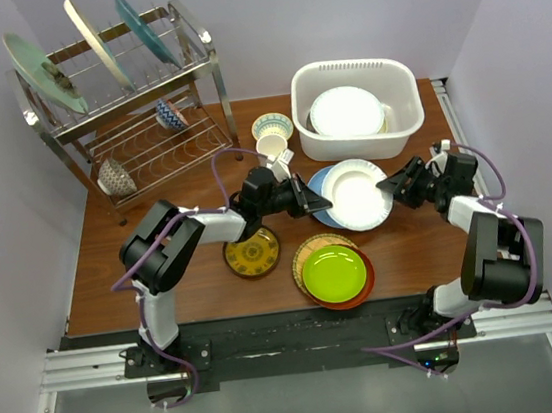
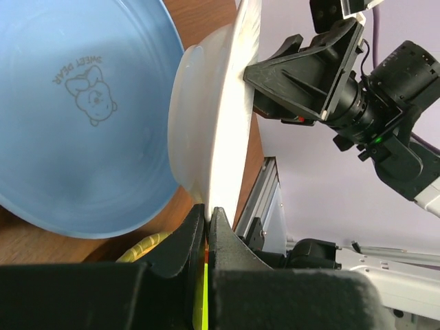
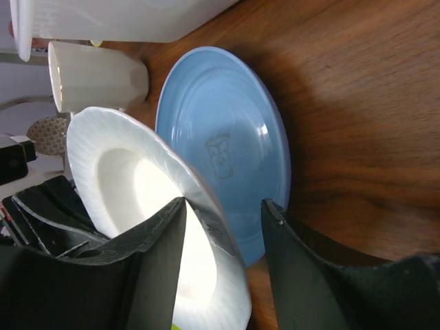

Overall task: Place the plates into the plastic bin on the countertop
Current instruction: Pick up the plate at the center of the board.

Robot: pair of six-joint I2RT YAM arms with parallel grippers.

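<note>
**More than one plate shows in the bin**

Nearest to the arms, a lime green plate lies on a red-orange plate. Both lie on a yellow woven plate. Just left of that pile, a yellow patterned plate lies alone on the countertop. None of these four is in the bin yet.

A bit farther off, in the middle, is a white plate. The left gripper pinches its left rim, with both fingers pressed tight on the thin edge. The right gripper is at the right rim with its fingers about half open. The rim sits between them, but they do not squeeze it. The white plate is tipped up over a blue plate that lies flat on the wood. I cannot tell if the two plates touch.

Farthest off is the plastic bin, at the far right of the countertop. A second white plate lies flat inside it. At least one more shows under it.

So most of the job looks left to do. The white plate looks like the next to go, up and over the bin's near wall. After it come the blue plate and the four near ones.
</note>
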